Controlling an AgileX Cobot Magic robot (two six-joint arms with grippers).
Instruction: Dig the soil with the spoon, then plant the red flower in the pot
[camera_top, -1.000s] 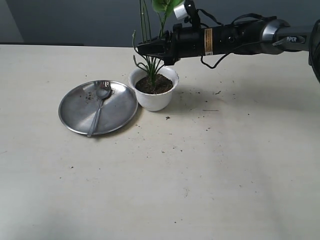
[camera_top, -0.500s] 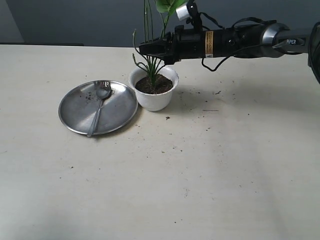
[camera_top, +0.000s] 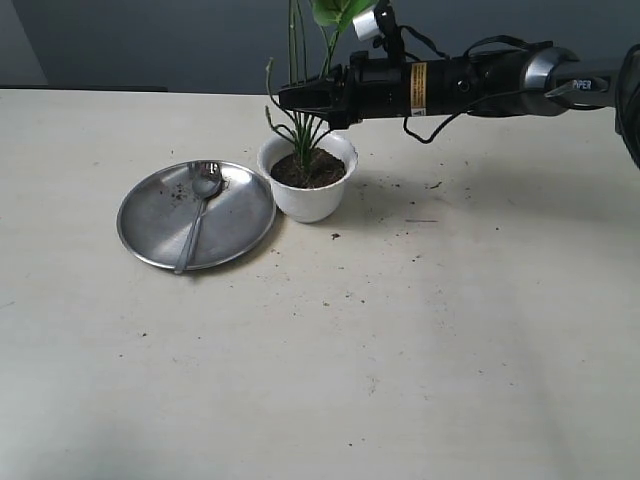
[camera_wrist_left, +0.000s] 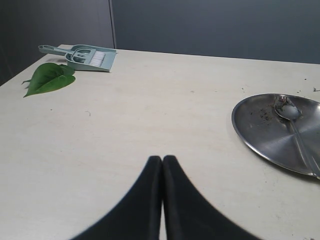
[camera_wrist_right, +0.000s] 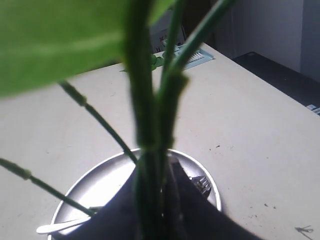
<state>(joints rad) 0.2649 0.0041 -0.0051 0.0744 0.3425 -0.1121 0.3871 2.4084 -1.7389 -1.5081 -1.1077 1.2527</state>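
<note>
The white pot (camera_top: 307, 197) stands right of the steel plate, with dark soil (camera_top: 322, 172) inside it. The red flower (camera_top: 303, 140) has its green stems standing in that soil; its petals are cut off above the frame and only a leaf (camera_top: 335, 10) shows. My right gripper (camera_top: 296, 97) reaches in from the right and is shut on the stems (camera_wrist_right: 150, 145) just above the pot. The spoon (camera_top: 198, 215) lies on the plate, also seen as spoon (camera_wrist_left: 290, 112) and spoon (camera_wrist_right: 200, 184). My left gripper (camera_wrist_left: 162, 159) is shut and empty, low over bare table left of the plate.
The round steel plate (camera_top: 150, 215) lies left of the pot, with a few soil crumbs on it. Soil specks are scattered on the table to the right of the pot (camera_top: 434, 185). A green dustpan with brush (camera_wrist_left: 82, 56) and a loose green leaf (camera_wrist_left: 47, 77) lie far off.
My right arm moved down slightly with the stems in its grip, then held still. The spoon, plate and pot have not moved.
</note>
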